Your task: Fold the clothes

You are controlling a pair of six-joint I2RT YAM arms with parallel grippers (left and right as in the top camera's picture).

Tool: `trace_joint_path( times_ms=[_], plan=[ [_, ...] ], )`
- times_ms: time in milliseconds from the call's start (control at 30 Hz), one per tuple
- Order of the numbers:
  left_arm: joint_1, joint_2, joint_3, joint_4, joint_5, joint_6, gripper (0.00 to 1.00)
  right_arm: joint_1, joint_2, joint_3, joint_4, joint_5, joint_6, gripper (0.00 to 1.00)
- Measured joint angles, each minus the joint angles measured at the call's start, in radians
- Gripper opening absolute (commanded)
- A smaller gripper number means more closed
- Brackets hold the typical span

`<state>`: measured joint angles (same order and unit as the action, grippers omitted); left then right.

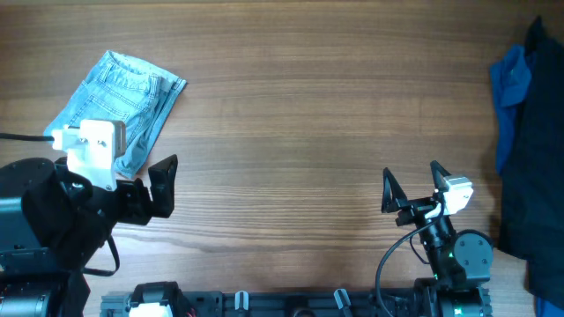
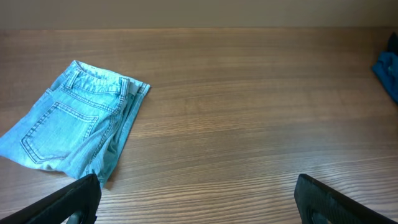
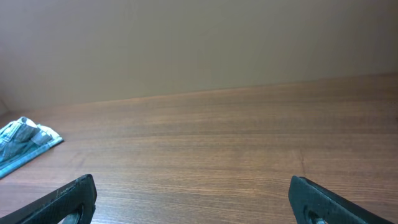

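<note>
The light blue denim shorts (image 1: 123, 101) lie folded at the far left of the table, one back pocket facing up. They also show in the left wrist view (image 2: 71, 121) and, small, at the left edge of the right wrist view (image 3: 22, 146). My left gripper (image 1: 145, 189) is open and empty, just in front of the shorts' near edge; its fingers frame bare wood in the left wrist view (image 2: 196, 202). My right gripper (image 1: 412, 187) is open and empty at the near right, far from the shorts, over bare wood (image 3: 193, 202).
A bright royal-blue cloth (image 1: 509, 84) and a dark navy cloth (image 1: 542, 150) lie piled at the right edge of the table. The blue cloth's corner shows in the left wrist view (image 2: 388, 71). The wooden table (image 1: 300, 114) stretches between the arms.
</note>
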<state>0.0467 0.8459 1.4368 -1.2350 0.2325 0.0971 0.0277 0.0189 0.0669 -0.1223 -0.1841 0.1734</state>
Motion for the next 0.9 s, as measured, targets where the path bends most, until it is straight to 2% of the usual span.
trace_joint_path(
  times_ms=[600,633,733,767,867,900],
  plan=[
    [-0.001,-0.012,-0.010,0.019,0.000,0.008,1.00,0.000,0.000,0.000,0.000,-0.003,0.000,1.00],
    [-0.001,-0.025,-0.029,0.051,0.005,0.008,1.00,0.000,0.000,0.000,0.000,-0.004,0.000,1.00],
    [-0.001,-0.124,-0.236,0.370,0.065,0.013,1.00,0.000,-0.002,0.000,0.004,-0.007,0.000,1.00],
    [-0.002,-0.174,-0.359,0.539,0.093,0.015,1.00,0.000,-0.003,-0.001,0.005,-0.007,0.000,1.00],
    [-0.003,-0.312,-0.714,0.821,0.167,0.009,1.00,0.000,-0.003,-0.001,0.004,-0.007,0.000,1.00],
    [-0.003,-0.338,-0.774,0.837,0.177,0.001,1.00,0.000,-0.004,-0.001,0.005,-0.007,0.000,1.00]
  ],
)
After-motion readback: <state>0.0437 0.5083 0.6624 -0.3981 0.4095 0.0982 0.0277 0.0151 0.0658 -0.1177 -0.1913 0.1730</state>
